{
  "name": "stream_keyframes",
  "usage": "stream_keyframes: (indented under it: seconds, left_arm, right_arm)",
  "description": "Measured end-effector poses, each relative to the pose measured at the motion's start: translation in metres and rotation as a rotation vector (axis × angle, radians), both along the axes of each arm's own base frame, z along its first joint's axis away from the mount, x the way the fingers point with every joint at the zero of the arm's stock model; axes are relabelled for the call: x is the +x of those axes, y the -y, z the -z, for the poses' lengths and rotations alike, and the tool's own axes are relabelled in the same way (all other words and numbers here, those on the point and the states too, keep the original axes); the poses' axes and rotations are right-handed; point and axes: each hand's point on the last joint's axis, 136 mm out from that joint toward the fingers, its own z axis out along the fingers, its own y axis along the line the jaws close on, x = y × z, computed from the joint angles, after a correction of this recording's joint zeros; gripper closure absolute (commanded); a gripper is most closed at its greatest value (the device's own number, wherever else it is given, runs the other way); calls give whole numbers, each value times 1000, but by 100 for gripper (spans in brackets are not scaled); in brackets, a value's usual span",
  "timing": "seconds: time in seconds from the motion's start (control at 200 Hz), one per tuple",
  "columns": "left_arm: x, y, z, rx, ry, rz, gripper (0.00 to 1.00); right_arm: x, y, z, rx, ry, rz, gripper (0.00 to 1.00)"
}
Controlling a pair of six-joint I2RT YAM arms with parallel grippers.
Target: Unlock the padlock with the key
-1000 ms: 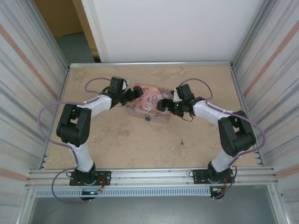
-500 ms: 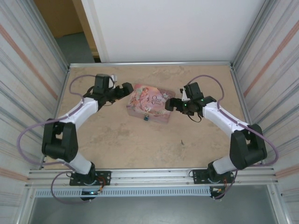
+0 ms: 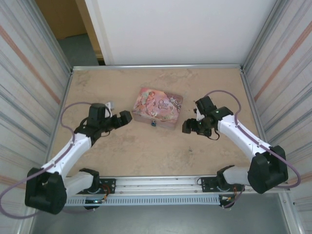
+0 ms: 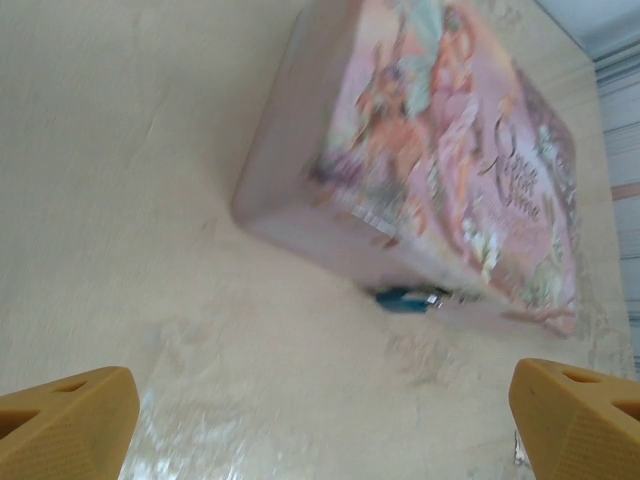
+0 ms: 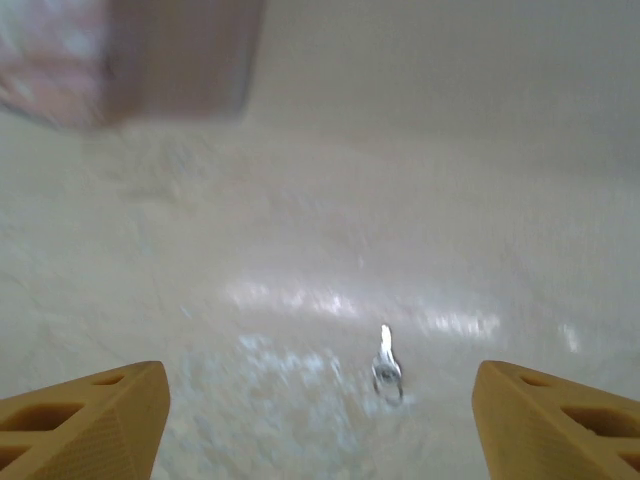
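So the pink tin [image 3: 157, 107] was the thing to steer by here. It was a flat rectangular box with rounded corners, its glossy top printed all over with pastel figures and curly lettering, and its side walls a plain dusty pink.

The padlock [image 3: 153, 123] sat right against the middle of the tin's near wall. It was tiny next to the tin, with a blue body and a bit of silvery metal at one end. From the left wrist camera it was just a little blue lump at the foot of that wall, too blurry to tell if it was locked.

The left tool [image 3: 127, 117] was just off the tin's left end, not touching it, jaws spread wide with nothing in them. Its fingertips [image 4: 70, 420] were matte mustard-yellow wedges with hollow slots in the ends. The right tool [image 3: 187, 127] was off the tin's right near corner, also clear of it, jaws apart and empty, with the same yellow wedges.

The key [image 5: 386, 365] lay flat on the table [image 3: 122, 151], a small, thin, shiny sliver. It was well clear of the tin's corner and lined up with the gap of the right tool. The table was a mottled sandy-beige sheet, a bit shiny where the light hit it.
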Motion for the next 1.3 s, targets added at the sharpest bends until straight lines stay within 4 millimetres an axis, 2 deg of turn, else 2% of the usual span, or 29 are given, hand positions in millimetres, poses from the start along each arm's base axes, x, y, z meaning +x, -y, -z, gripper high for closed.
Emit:
stream_keyframes:
  seconds: [0.13,0.301,0.711,1.298]
  left_arm:
    - [-20,-10,17,-9,-28,-46,4]
    - [-28,-18,29,-1,-54,-90,3]
    - [-27,-21,41,15,-101,-122,3]
    - [-27,-21,44,17,-110,-123,3]
  right_arm:
    - [-23,2,14,-38,-73,-31,34]
    - [-37,-3,31,-81,-144,-72,42]
    - [-49,0,70,-152,-279,-91,57]
    - [-53,3,87,-182,-309,-91,69]
